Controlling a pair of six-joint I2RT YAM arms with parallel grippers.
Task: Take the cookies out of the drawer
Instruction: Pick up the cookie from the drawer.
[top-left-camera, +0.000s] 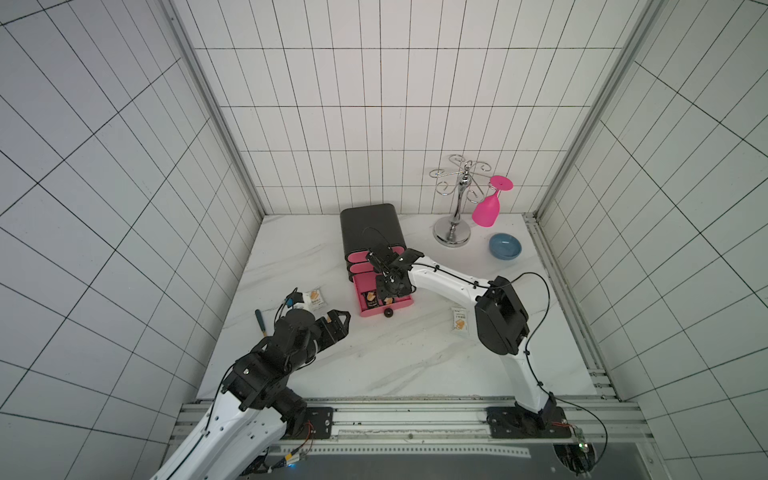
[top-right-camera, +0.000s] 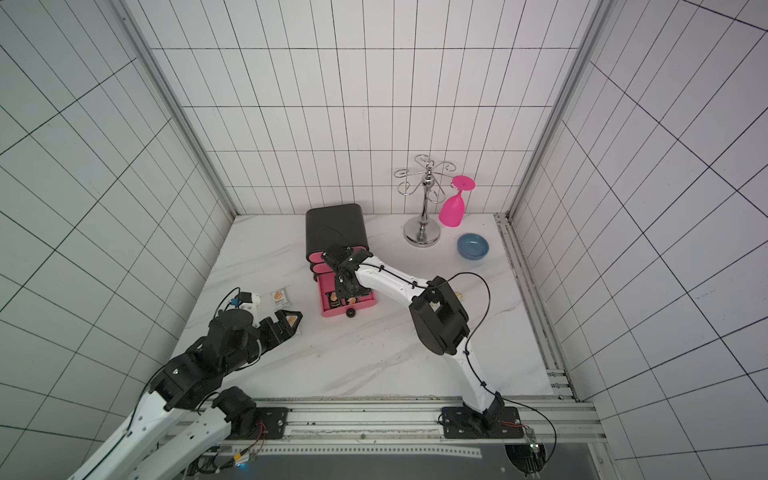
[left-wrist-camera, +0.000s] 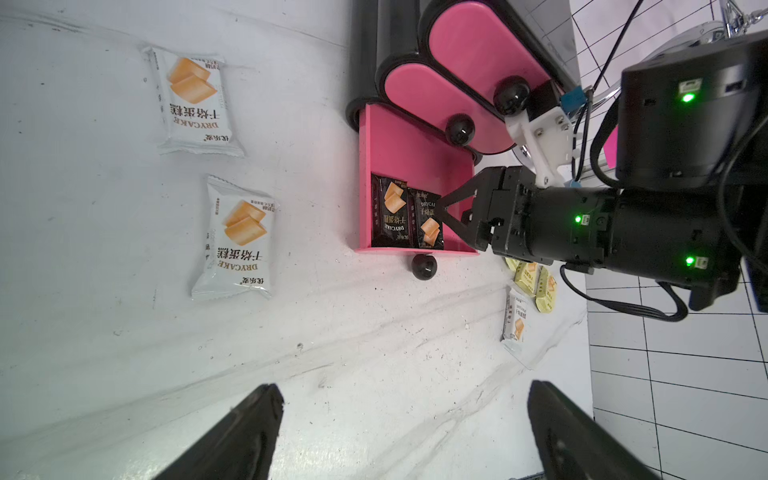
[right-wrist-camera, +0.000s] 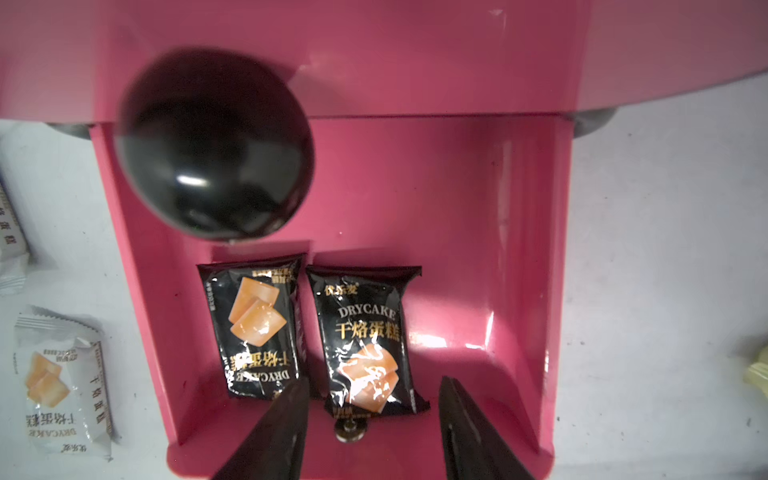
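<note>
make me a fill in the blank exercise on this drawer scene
1. The open pink drawer holds ____ packets.
2. The right gripper has its fingers on either side of a ____ packet.
3. The left gripper is open over the table and holds ____.
4. The glass hanging on the silver rack is ____.
Missing words: two, black, nothing, pink.

Bright, even light, soft shadows; glare on black cookies (right-wrist-camera: 365, 340); near knob (right-wrist-camera: 214, 143) blurred; wall tiles (top-left-camera: 104, 166) bent at edges.
</note>
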